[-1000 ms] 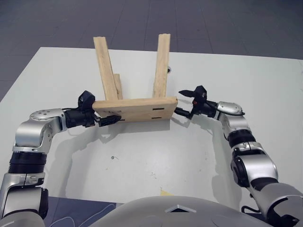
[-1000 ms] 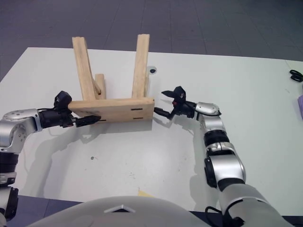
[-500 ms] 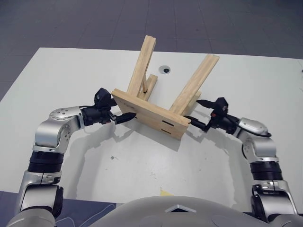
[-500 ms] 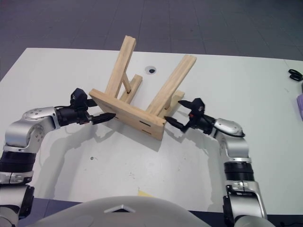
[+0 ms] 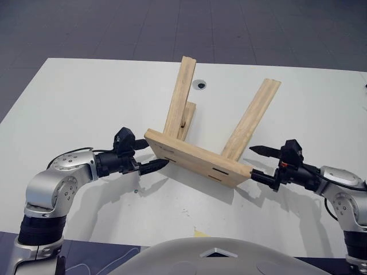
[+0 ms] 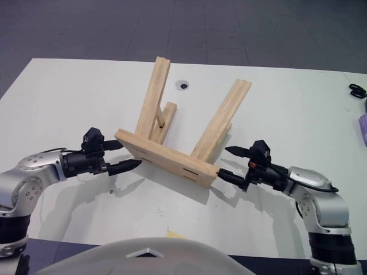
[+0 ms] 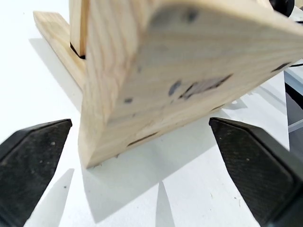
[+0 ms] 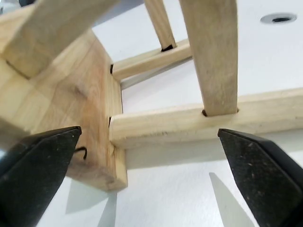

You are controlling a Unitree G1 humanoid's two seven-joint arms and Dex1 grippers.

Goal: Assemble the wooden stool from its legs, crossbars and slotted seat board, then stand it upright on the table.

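Surface: white tabletop, dark floor beyond.
Wood: stool tipped on its side mid-tabletop, legs toward the far edge.
Left arm: left gripper spread wide around seat board left end.
Right arm: right gripper spread wide at its right end.

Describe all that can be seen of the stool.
The stool is pale bare wood, assembled: a slotted seat board, legs and crossbars joined to them. It lies on its side on the white table, the board on edge, legs pointing away from the robot. The open left gripper and right gripper straddle the board's two ends.
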